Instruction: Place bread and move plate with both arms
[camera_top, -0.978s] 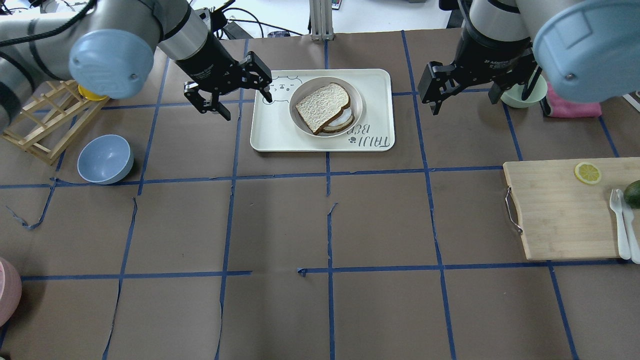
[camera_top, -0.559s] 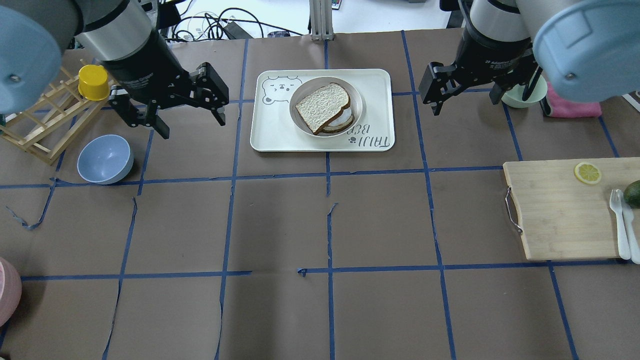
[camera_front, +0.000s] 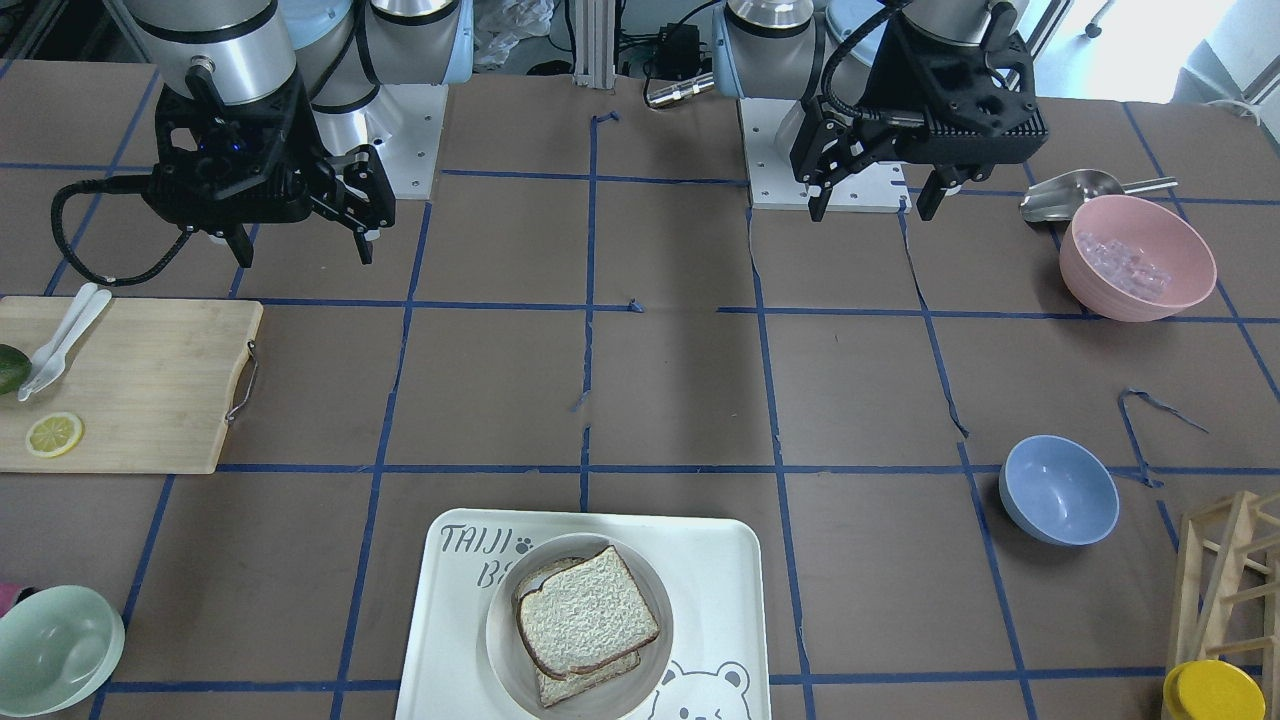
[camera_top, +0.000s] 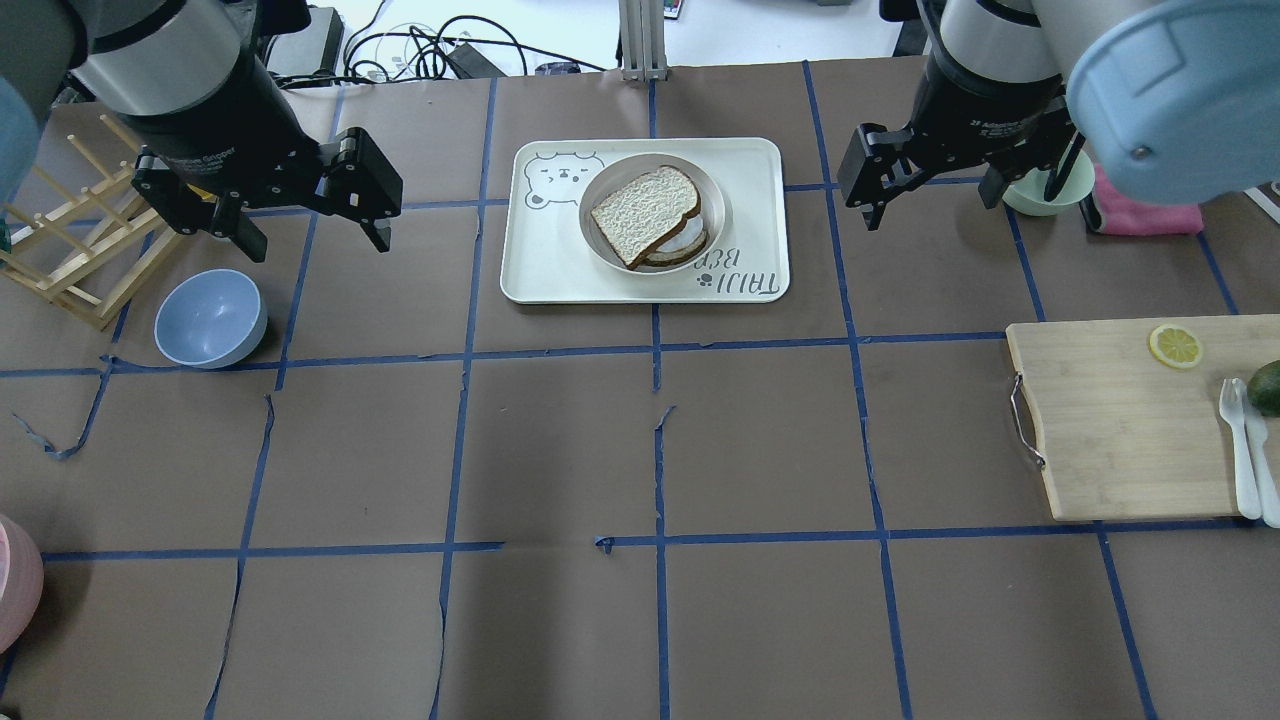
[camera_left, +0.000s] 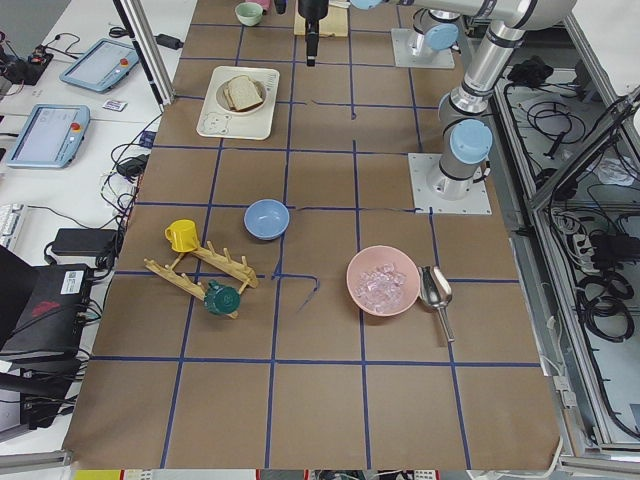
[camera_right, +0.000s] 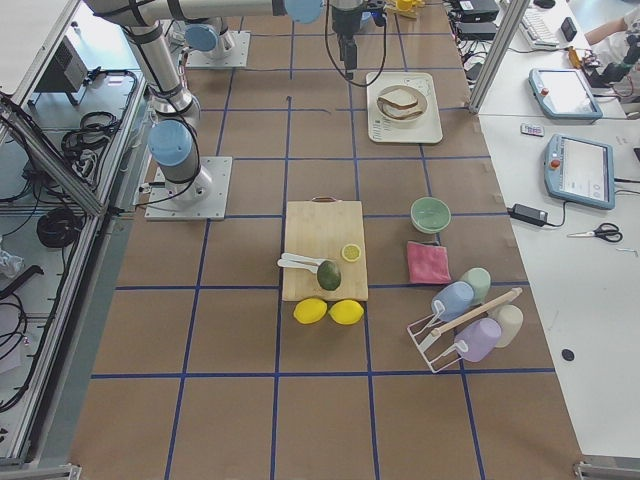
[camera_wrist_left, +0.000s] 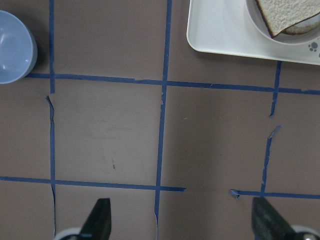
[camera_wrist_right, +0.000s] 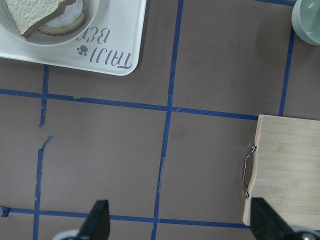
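The bread (camera_top: 645, 213) lies on top of an egg-topped slice (camera_top: 682, 246) in the round plate (camera_top: 716, 200), which stands on the bear-printed tray (camera_top: 540, 260). The bread also shows in the front view (camera_front: 588, 622). My left gripper (camera_top: 316, 245) is open and empty, hanging above bare table left of the tray, beside the wooden rack. My right gripper (camera_top: 930, 205) is open and empty, right of the tray. In the left wrist view the blue bowl, the tray corner (camera_wrist_left: 215, 30) and the bread's edge (camera_wrist_left: 287, 15) show, far from the fingers (camera_wrist_left: 100, 217).
A blue bowl (camera_top: 210, 318) and a wooden rack (camera_top: 70, 260) sit near my left gripper. A green bowl (camera_top: 1050, 185) and a pink cloth (camera_top: 1150, 215) are behind my right gripper. A cutting board (camera_top: 1130, 420) with a lemon slice lies at the right.
My left gripper has moved left, from the tray's left edge to beside the wooden rack, still open. The right arm, bread and plate have not moved.
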